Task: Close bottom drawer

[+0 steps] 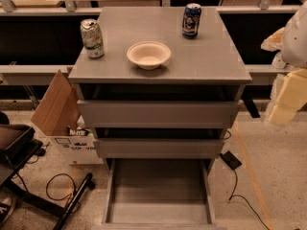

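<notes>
The bottom drawer [158,190] is cropped below, the blurred end effector [288,96] cropped at right.

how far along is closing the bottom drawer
Done: nothing yet. The bottom drawer is pulled far out, with its whole tray showing. In hand: the gripper hangs at the right edge of the view, beside the cabinet and apart from the drawer. Left: reach the drawer's front and push it fully in.

Arm [297,32]: smooth white rounded shell, off the surface's [211,56] back right corner. Claw [288,97]: blocky pale-yellow pieces, matte, off the right edge, lower down; cream lumps between the two.
</notes>
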You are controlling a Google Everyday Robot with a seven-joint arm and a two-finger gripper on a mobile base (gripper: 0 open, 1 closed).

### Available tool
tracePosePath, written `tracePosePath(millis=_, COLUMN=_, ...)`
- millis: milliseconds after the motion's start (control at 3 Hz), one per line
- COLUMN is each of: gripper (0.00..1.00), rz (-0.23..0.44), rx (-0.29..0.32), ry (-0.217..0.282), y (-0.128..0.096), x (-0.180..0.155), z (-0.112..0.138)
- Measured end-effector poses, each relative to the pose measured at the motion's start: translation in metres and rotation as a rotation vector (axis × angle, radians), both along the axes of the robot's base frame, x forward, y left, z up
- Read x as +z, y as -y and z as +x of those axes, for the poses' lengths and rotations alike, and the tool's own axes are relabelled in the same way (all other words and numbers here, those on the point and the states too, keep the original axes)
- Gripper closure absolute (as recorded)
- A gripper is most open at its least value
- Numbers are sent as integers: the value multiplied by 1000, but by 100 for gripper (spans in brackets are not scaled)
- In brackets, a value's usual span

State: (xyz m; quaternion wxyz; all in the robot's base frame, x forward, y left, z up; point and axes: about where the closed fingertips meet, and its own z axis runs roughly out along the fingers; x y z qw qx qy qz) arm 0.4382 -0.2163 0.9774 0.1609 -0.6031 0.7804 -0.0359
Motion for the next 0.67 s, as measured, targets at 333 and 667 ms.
tracePosePath(millis=333, gripper=0, rz=2, rx=-1, ry=6, y=-1, x=-2, z=-1)
tracePosePath(millis=667, gripper=0, rz=42, rx=-21, ry=2, y=-9, x=-38, z=-12)
